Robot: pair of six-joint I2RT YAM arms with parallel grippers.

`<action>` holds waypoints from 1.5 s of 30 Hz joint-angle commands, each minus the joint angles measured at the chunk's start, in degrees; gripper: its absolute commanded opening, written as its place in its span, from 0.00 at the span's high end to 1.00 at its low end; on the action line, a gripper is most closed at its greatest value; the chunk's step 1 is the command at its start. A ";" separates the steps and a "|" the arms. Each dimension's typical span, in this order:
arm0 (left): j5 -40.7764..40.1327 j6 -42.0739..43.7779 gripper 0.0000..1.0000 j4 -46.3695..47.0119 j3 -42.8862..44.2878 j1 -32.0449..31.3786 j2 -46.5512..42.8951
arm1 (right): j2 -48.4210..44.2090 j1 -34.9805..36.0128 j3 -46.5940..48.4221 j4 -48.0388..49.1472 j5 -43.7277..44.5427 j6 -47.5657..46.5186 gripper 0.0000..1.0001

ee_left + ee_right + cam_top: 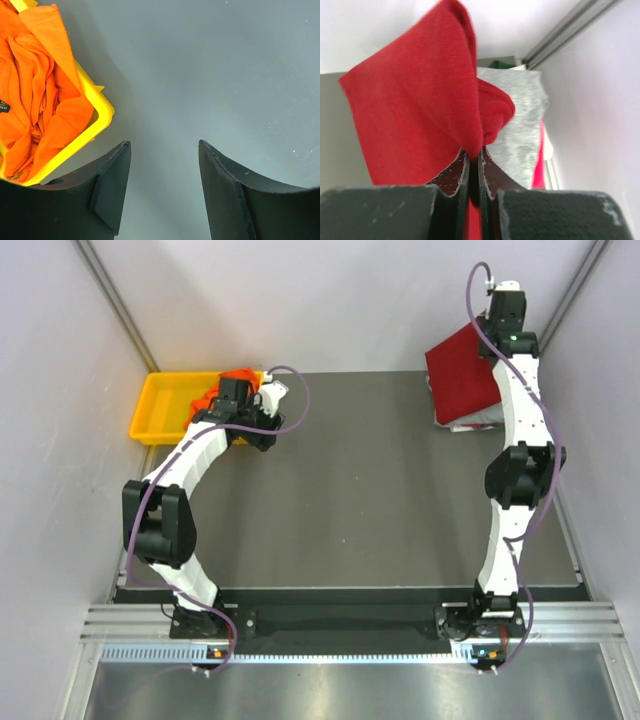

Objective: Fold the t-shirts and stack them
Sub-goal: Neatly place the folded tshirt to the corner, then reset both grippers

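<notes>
Jaws on the right arm are pressed together, pinching a bunched fold of the dark red t-shirt [415,110]. Those on the left arm are spread over bare desk [360,480], just beside the yellow tray [100,107] where the orange t-shirt [35,90] lies crumpled. The red one is held up at the desk's far right corner, its cloth draping off the pinch. Just beyond it lies the light grey t-shirt [520,135], with a strip of the pink t-shirt [538,167] showing at its right edge. These two look like the start of the pile, and the step seems to be setting the red shirt on top. I would lower it until the cloth rests flat on the grey and square its edges to the pile. Only then would I part the jaws, backing straight out so the fold isn't dragged open.
</notes>
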 commanded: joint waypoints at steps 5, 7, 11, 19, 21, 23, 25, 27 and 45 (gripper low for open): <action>-1.43 1.44 0.39 0.32 0.17 0.33 -0.30 | -3.25 -3.83 0.71 4.02 0.92 -0.69 1.00; -1.61 1.79 0.39 0.23 -0.26 0.33 -0.13 | -2.37 -4.80 0.28 4.11 0.48 -0.25 1.00; -1.87 1.79 0.39 0.15 -0.27 0.33 0.31 | -1.84 -6.91 -3.06 6.91 1.09 2.82 1.00; -1.61 2.32 0.39 -0.91 0.00 0.33 0.57 | 2.54 -11.39 -6.59 12.29 3.10 5.38 0.24; -1.61 2.58 0.39 -1.43 0.00 0.33 0.49 | 3.08 -11.83 -5.44 11.67 7.84 5.91 0.13; -1.52 2.84 0.39 -1.70 -0.18 0.33 0.22 | 1.51 -11.83 -6.40 12.02 9.61 6.00 0.09; -1.69 3.20 0.39 -1.96 -0.35 0.33 0.05 | -2.17 -11.75 -10.26 12.72 9.18 7.92 0.05; -1.87 3.29 0.39 -2.22 -0.44 0.33 -0.39 | -5.34 -11.31 -13.60 14.65 8.74 8.90 0.04; -0.64 1.36 0.36 -5.21 -19.49 3.14 -20.16 | -50.07 -1.21 -73.67 26.34 -9.10 20.50 0.00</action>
